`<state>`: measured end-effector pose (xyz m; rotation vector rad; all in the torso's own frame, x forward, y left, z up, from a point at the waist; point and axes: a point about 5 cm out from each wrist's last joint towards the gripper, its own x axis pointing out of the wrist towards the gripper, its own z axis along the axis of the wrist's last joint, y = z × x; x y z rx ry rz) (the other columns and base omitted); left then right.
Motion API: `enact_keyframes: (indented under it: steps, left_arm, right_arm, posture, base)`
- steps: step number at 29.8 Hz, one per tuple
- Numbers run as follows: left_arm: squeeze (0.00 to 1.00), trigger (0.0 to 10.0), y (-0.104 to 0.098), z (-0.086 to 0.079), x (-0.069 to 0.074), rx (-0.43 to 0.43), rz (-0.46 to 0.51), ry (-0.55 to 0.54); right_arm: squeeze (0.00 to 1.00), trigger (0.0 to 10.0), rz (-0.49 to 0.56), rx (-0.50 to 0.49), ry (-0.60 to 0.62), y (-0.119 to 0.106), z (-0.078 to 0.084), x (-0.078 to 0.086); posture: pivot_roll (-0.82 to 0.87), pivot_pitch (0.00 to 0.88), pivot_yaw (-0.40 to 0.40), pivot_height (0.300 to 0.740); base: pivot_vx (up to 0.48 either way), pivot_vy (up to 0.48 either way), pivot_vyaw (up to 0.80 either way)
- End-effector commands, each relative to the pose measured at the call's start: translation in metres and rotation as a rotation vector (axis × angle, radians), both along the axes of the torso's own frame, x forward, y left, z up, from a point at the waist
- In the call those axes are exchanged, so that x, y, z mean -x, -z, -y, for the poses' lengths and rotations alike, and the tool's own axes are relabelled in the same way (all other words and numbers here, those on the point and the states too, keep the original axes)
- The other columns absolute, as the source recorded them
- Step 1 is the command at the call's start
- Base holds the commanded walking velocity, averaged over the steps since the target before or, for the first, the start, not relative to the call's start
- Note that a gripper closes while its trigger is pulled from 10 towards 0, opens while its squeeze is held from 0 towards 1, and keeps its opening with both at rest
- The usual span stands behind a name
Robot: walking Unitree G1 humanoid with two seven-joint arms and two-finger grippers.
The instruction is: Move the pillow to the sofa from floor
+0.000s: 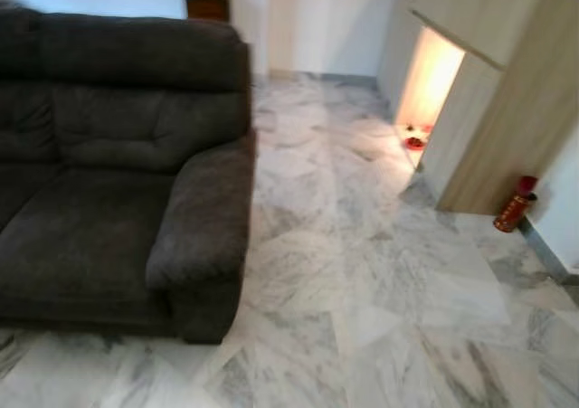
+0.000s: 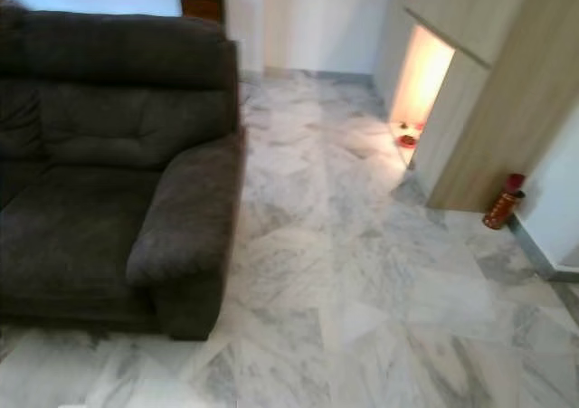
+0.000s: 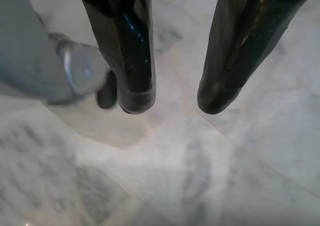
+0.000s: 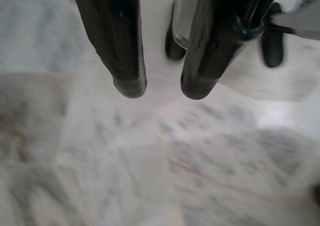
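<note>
A dark grey sofa [image 1: 99, 173] fills the left side of the eye views, its right armrest [image 1: 204, 218] nearest me and its seat bare. In the left wrist view my left gripper [image 3: 172, 103] hangs open over the marble floor, nothing between its fingers. In the right wrist view my right gripper [image 4: 162, 90] also points down at the floor, its fingers a small gap apart and holding nothing.
White-grey marble floor [image 1: 362, 272] stretches to the right of the sofa. A wooden cabinet [image 1: 493, 91] with a lit niche stands at the right, a red bottle-shaped object [image 1: 516, 204] at its foot. A dark wooden stand [image 1: 206, 5] sits behind the sofa.
</note>
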<state>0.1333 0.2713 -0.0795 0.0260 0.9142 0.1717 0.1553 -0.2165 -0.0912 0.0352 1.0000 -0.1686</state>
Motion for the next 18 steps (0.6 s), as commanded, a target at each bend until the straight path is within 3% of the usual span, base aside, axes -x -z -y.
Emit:
enact_keyframes:
  steps: [1,3,11,18]
  left_arm:
    - [0.0,10.0,0.0068,0.0315,-0.0187,0.013,-0.093,0.075]
    - [0.0,10.0,0.0069,0.0315,-0.0184,0.013,-0.094,0.076]
    - [0.0,10.0,0.0074,0.0321,-0.0178,0.012,-0.1,0.085]
    - [0.0,10.0,0.0084,0.0333,-0.0163,0.012,-0.106,0.084]
  right_arm:
    - [0.0,10.0,0.069,-0.117,0.068,-0.0074,-0.0243,-0.0276]
    - [0.0,10.0,0.071,-0.11,0.054,-0.0078,-0.0245,-0.0281]
    - [0.0,10.0,0.071,-0.121,0.044,-0.0075,-0.0284,-0.0287]
    - [0.0,10.0,0.069,-0.141,0.068,-0.0067,-0.0292,-0.0272]
  posture:
    - [0.18,0.058,-0.021,0.74]
    - [0.18,0.058,-0.02,0.74]
    - [0.18,0.058,-0.016,0.74]
    - [0.19,0.057,-0.014,0.74]
  base:
    - [0.0,0.48,0.0]
    - [0.0,0.48,0.0]
    - [0.0,0.478,0.75]
    - [0.0,0.48,0.0]
